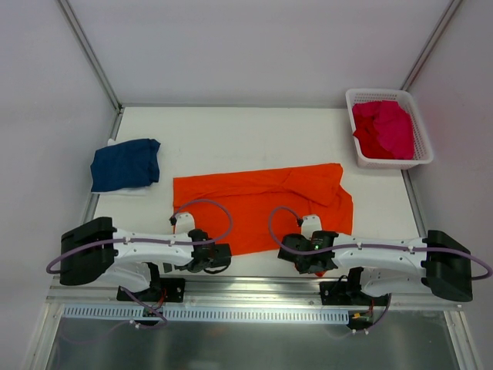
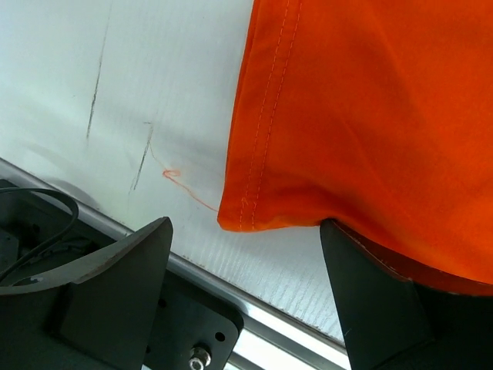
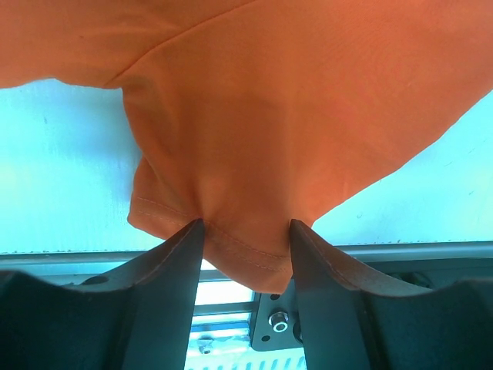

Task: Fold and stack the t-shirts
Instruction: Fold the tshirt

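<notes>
A bright orange t-shirt (image 1: 262, 204) lies spread across the middle of the white table (image 1: 231, 139). My right gripper (image 1: 296, 254) is at its near hem. In the right wrist view the gripper (image 3: 247, 223) is part open around a bunched fold of that hem (image 3: 254, 247). My left gripper (image 1: 218, 258) is at the shirt's near left corner. There it (image 2: 246, 223) stands open, the orange corner (image 2: 262, 208) lies between its fingers, and the right finger (image 2: 370, 293) is under the cloth. A folded navy t-shirt (image 1: 125, 164) sits at the left. Magenta t-shirts (image 1: 383, 129) fill the basket.
The white lattice basket (image 1: 389, 163) stands at the table's back right corner. The metal rail (image 2: 254, 308) of the table's near edge runs just below both grippers. White walls enclose the table on the left, back and right.
</notes>
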`<action>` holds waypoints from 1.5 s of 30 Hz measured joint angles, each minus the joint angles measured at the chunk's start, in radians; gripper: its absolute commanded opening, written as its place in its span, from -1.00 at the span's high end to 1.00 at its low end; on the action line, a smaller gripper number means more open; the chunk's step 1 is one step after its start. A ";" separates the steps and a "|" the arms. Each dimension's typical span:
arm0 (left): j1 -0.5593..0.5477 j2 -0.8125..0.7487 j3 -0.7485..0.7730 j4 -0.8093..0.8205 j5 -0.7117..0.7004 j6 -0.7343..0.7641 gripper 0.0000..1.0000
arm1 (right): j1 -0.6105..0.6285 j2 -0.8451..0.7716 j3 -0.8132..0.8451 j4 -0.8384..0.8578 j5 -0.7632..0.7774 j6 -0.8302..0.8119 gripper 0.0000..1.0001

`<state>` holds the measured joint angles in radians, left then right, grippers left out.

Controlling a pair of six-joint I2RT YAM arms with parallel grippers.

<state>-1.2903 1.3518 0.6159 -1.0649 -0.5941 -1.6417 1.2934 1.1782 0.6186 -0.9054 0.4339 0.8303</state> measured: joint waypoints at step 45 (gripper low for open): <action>-0.004 -0.259 -0.132 0.131 0.020 -0.027 -0.48 | 0.008 0.143 0.048 0.065 0.000 -0.012 -0.03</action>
<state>-1.2945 1.0927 0.4839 -0.9340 -0.5739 -1.6688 1.3014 1.3209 0.6662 -0.8406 0.4335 0.8185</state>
